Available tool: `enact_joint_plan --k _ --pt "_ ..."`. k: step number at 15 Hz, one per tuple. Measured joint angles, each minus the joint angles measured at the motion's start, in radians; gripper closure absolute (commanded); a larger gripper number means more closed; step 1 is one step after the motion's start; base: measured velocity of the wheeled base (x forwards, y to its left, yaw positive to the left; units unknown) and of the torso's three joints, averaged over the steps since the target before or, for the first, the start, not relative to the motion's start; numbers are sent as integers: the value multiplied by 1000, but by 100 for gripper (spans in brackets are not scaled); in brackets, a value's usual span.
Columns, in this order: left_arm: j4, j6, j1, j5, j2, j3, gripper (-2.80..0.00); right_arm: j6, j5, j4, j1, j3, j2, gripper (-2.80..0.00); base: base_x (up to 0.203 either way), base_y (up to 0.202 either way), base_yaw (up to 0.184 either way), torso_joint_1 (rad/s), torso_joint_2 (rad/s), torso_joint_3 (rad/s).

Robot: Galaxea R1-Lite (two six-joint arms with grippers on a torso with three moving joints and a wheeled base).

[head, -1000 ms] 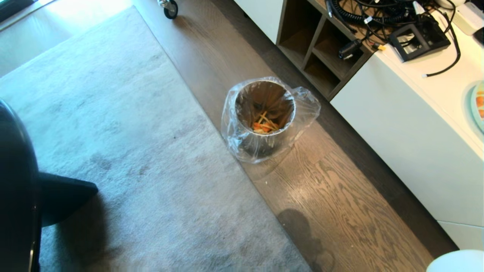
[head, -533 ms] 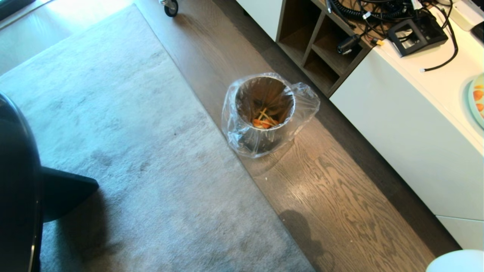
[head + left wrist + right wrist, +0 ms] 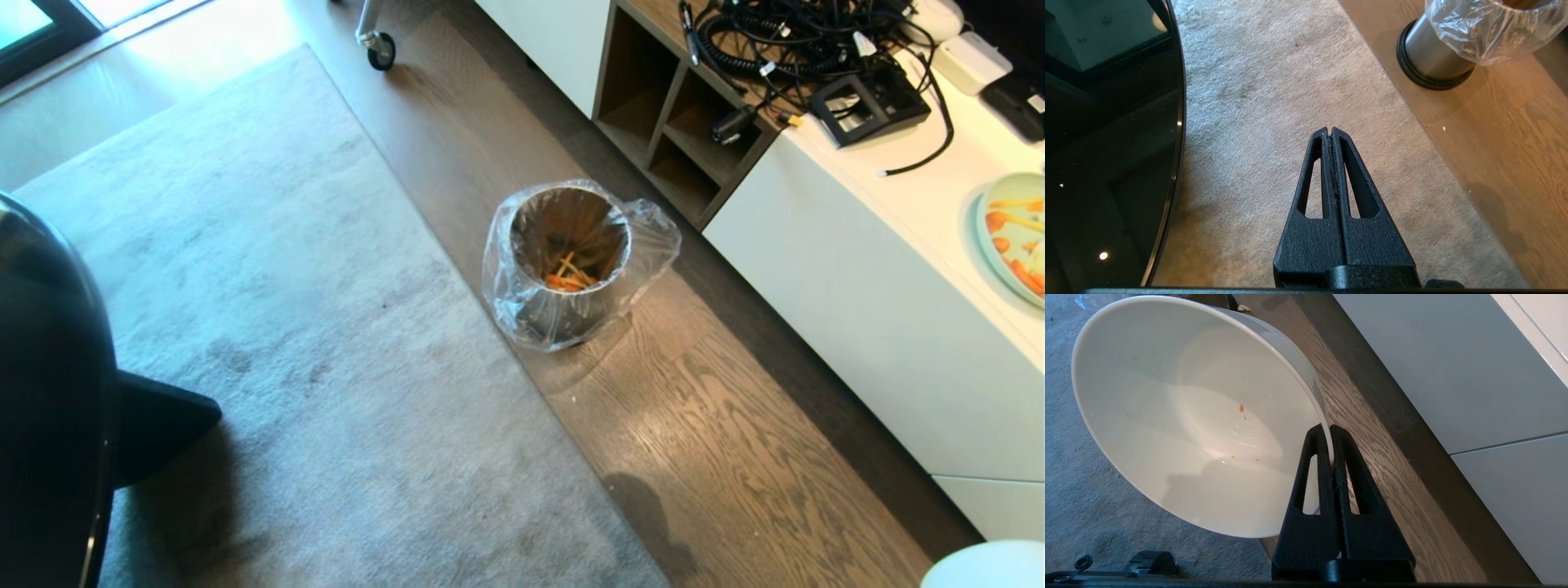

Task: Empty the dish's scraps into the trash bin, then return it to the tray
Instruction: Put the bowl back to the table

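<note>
Compared with a second ago, the whole head view has shifted: more of the white desk [image 3: 939, 245] top now shows, including the pale green plate [image 3: 1016, 237] at 3 o'clock and the cable tangle [image 3: 800, 41] at 1 o'clock. We read this as the camera rising with the torso, not as any object moving; the trash bin [image 3: 571, 261] stands where it stood on the wood floor [image 3: 718, 457], just beside the grey rug [image 3: 286, 327]. The scraps [image 3: 569, 276], orange slices and pale strips, lie in the bottom of the bin's bagged interior, so we judge the emptying step done and the return to the tray as the step in hand. The tray itself is in no view. In the right wrist view the right claw [image 3: 1331, 435] is clamped on the rim of the dish [image 3: 1188, 416], which sits tilted with its wall pinched between the jaws; only a few tiny orange specks remain inside. From the claw, the bowl's body extends toward 10 o'clock in that view. The left claw [image 3: 1331, 130] is closed on nothing, hanging over the rug near the glossy black round table [image 3: 1106, 143], the bin's dark base toward 1 o'clock.
</note>
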Motion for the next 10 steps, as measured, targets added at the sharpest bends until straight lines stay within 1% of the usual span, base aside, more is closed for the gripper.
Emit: enact_joint_plan --k 10 --pt "0 0 0 0 0 0 0 0 0 0 0 0 0 0 0 0 0 1 3 202"
